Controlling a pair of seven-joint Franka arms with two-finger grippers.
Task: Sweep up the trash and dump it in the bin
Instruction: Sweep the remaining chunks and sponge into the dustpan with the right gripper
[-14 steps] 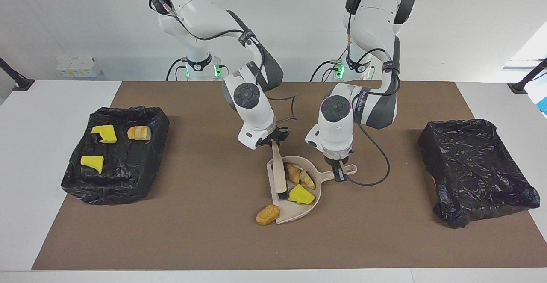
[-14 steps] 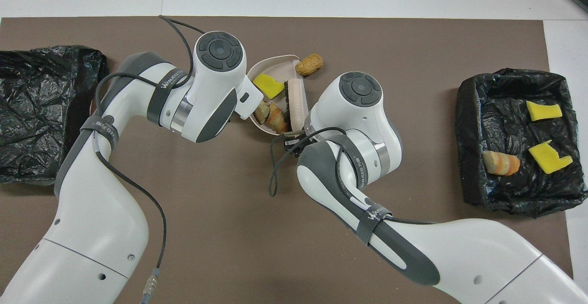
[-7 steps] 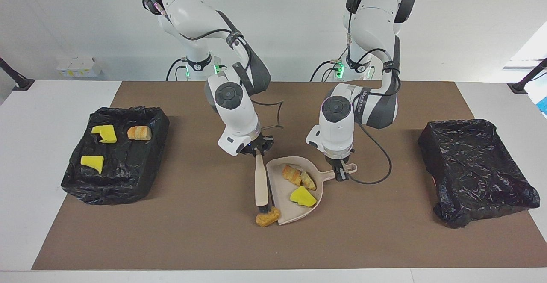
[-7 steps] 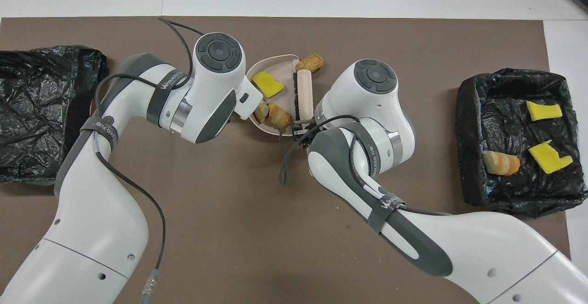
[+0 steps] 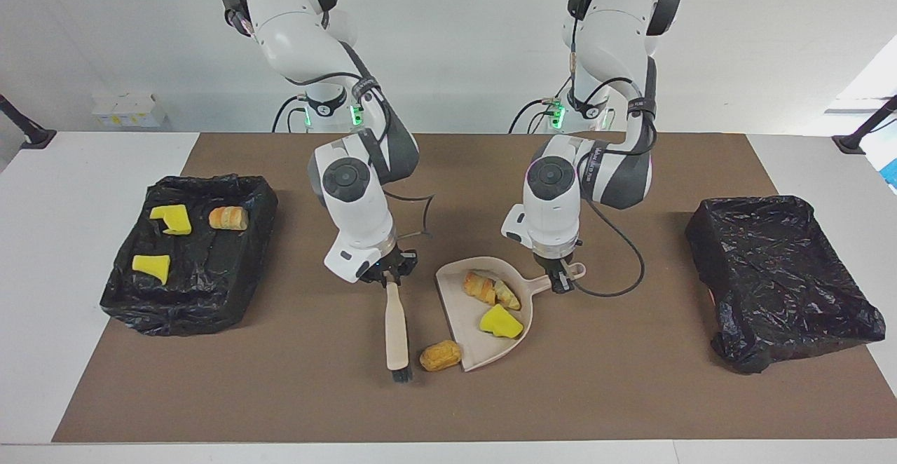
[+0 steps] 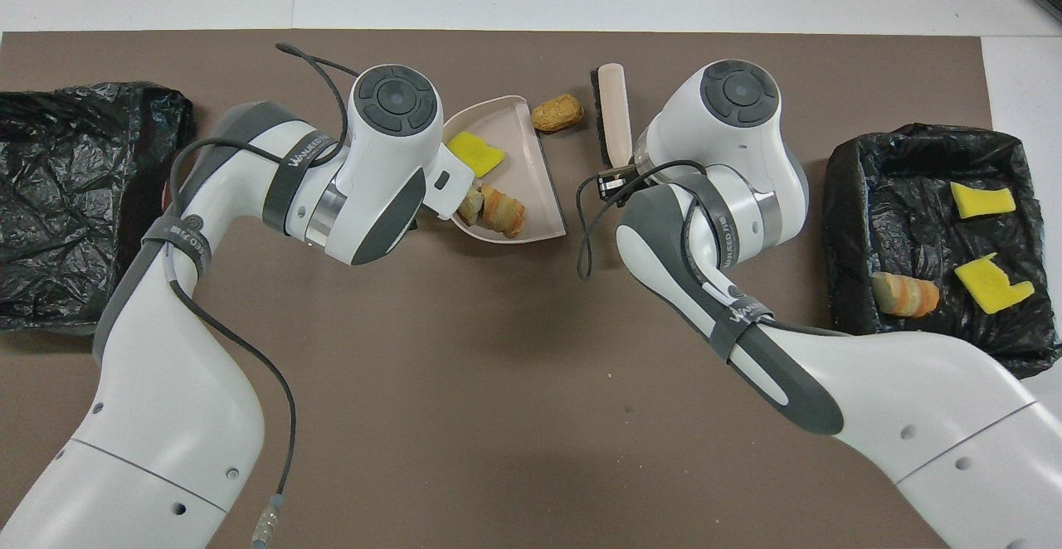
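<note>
Trash: seven small scraps, yellow sponge bits and tan bread chunks.
Loose scrap: tan bread-like chunk (image 5: 440,355) on the brown mat (image 5: 315,380), just beside the pan's open edge, between pan and brush tip.
In the pan: two bread-like chunks (image 5: 480,287) and one yellow sponge piece (image 5: 500,322), lying in the beige plastic dustpan (image 5: 466,317).
In the bin: two yellow sponge pieces (image 5: 172,219) and one bread chunk (image 5: 228,218), inside the black-bag-lined bin (image 5: 189,303) at the right arm's end, at nine o'clock from the pan in the facing view.
Other bin: black-lined bin (image 5: 778,282) at three o'clock.
Left gripper (image 5: 558,280): closed tight on the dustpan's handle.
Right gripper (image 5: 387,275): closed tight on the beige hand brush (image 5: 396,334), bristles down on the mat.
</note>
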